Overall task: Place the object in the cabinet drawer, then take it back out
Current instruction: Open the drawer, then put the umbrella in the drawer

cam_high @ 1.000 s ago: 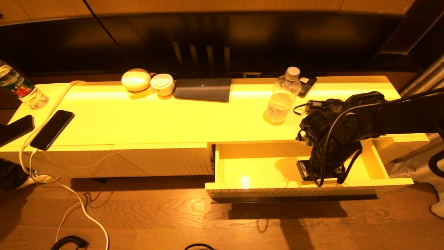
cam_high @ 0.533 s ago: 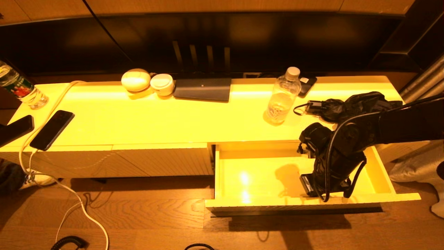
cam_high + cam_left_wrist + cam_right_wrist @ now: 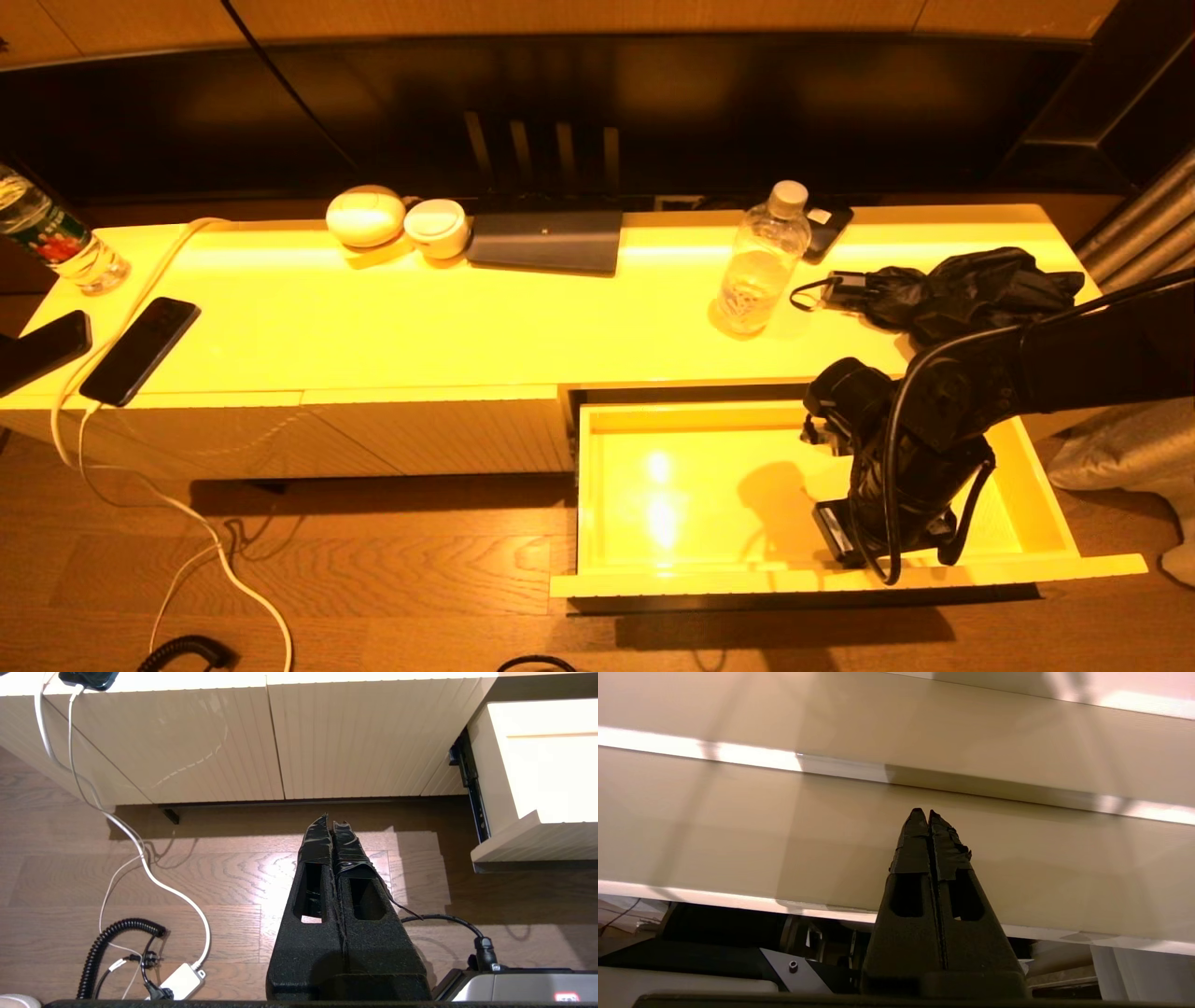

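Head view, lower right of the frame: your right end effector (image 3: 928,812) reaches down inside the cabinet drawer (image 3: 1046,476), just behind its front wall, fingers pressed together and gripping nothing. The drawer stands pulled well out from the cabinet (image 3: 373,327), its glossy floor bare, so opening appears done. No object has been placed inside yet. You must judge which item is meant; a clear bottle (image 3: 758,266) and a black bundle (image 3: 962,289) sit on the cabinet top, upper right of the frame, just behind the drawer. Placing and retrieval both remain. Your left end effector (image 3: 331,820) hangs closed and empty above the wooden floor (image 3: 224,877).
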You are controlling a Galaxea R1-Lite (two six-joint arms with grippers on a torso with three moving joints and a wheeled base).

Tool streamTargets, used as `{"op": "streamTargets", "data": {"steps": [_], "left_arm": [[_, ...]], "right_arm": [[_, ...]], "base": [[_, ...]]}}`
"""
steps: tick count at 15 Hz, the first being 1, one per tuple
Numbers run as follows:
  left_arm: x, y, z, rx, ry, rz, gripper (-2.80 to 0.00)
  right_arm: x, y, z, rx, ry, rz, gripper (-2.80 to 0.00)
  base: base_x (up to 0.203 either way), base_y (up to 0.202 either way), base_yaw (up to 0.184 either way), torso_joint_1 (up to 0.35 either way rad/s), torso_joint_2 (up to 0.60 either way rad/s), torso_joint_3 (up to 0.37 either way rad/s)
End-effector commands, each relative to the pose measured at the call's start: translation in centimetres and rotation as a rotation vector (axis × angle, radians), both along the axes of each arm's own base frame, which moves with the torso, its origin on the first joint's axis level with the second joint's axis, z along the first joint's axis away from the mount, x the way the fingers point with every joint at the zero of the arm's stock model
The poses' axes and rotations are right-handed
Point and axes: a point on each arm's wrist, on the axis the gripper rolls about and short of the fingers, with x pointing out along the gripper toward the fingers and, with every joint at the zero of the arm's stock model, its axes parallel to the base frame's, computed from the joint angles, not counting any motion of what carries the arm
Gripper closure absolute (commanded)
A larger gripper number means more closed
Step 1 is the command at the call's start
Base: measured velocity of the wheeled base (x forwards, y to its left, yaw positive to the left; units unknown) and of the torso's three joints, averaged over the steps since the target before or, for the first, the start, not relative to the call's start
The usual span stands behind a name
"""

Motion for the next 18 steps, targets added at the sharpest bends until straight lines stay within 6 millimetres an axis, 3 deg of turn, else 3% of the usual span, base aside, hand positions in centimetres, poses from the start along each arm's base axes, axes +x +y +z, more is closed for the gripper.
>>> {"op": "streamTargets", "data": {"steps": [1, 2, 6, 9, 12, 14, 18], "left_arm": [[0.0, 0.0, 0.0, 0.0, 0.001, 0.001, 0.0], [0.0, 0.0, -0.1, 0.0, 0.004, 0.001, 0.0], [0.0, 0.0, 0.0, 0.0, 0.001, 0.001, 0.0], [0.0, 0.0, 0.0, 0.0, 0.001, 0.001, 0.0], [0.0, 0.0, 0.0, 0.0, 0.001, 0.001, 0.0], [0.0, 0.0, -0.1, 0.0, 0.002, 0.001, 0.0], [0.0, 0.0, 0.0, 0.0, 0.002, 0.001, 0.0]], "right_arm": [[-0.1, 0.0, 1.3, 0.014, -0.037, -0.013, 0.0], [-0.4, -0.3, 2.1, 0.022, -0.065, -0.015, 0.0], [-2.8, -2.0, 8.7, -0.042, -0.306, 0.088, 0.0], [-4.9, -4.6, 12.6, -0.199, -0.44, 0.367, 0.0], [-6.1, -7.1, 14.8, -0.425, -0.479, 0.694, 0.0], [-5.7, -7.8, 15.9, -0.538, -0.53, 0.826, 0.0], [-2.3, -8.3, 16.5, -0.833, -0.683, 1.156, 0.0]], "base": [[0.0, 0.0, 0.0, 0.0, 0.0, 0.0], [0.0, 0.0, 0.0, 0.0, 0.0, 0.0], [0.0, 0.0, 0.0, 0.0, 0.0, 0.0], [0.0, 0.0, 0.0, 0.0, 0.0, 0.0], [0.0, 0.0, 0.0, 0.0, 0.0, 0.0], [0.0, 0.0, 0.0, 0.0, 0.0, 0.0], [0.0, 0.0, 0.0, 0.0, 0.0, 0.0]]}}
